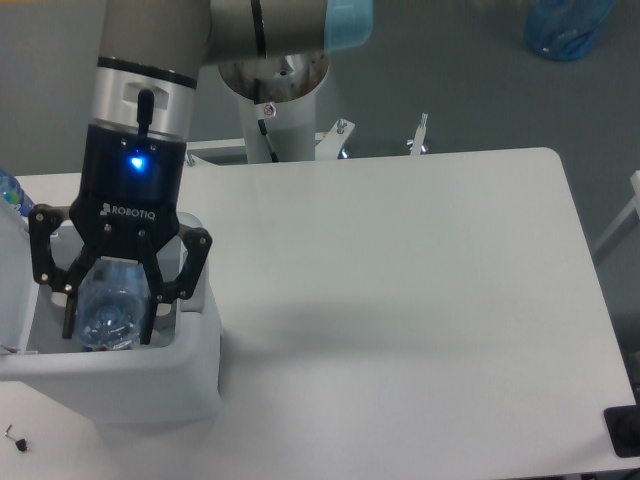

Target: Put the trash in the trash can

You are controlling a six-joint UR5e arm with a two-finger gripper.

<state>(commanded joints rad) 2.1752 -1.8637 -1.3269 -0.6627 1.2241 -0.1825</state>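
My gripper (108, 320) hangs over the open white trash can (150, 385) at the table's left front, its fingers shut on a crushed clear plastic bottle (108, 305). The bottle sits between the fingers, lowered to about the bin's rim and partly inside the opening. The black gripper body with its blue light hides most of the bin's inside. The bin's lid (15, 280) stands open at the far left. A bit of other trash shows in the bin just under the bottle.
The white table (420, 300) stretches to the right of the bin. The arm's base column (275, 110) stands behind the table's back edge. A blue object (12, 195) peeks in at the left edge. A blue bag (565, 25) lies on the floor far right.
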